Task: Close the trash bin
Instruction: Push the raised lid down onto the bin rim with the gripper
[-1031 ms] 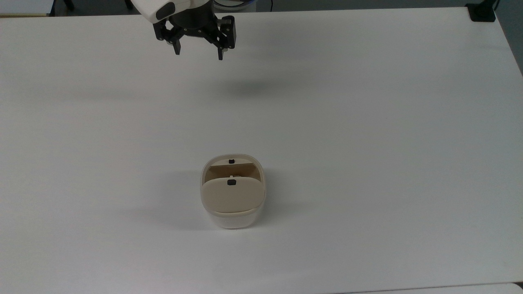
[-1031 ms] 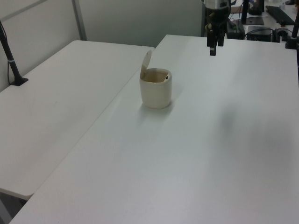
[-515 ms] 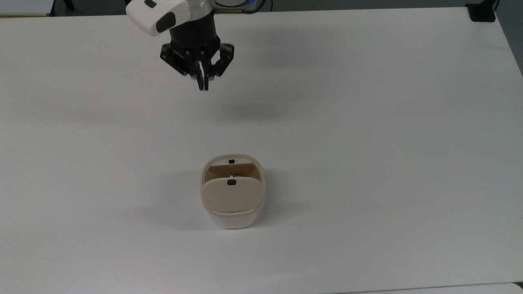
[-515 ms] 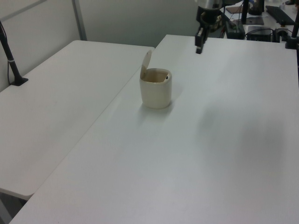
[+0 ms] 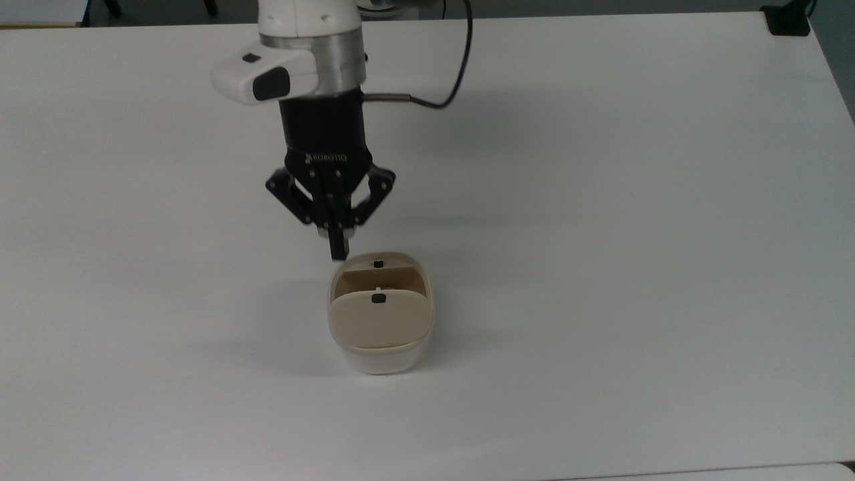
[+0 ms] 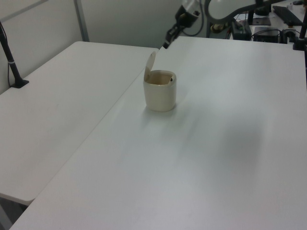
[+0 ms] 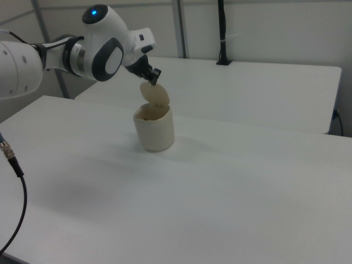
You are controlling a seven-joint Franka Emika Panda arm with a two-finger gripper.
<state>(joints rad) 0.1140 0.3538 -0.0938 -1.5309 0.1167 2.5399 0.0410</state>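
One trash bin stands on your white table, its lid raised. Just beyond its far rim in the top view, your gripper hangs with jaws pressed together, holding nothing.

The trash bin looks like smooth matt plastic, standing on a smooth, faintly sheened white table.
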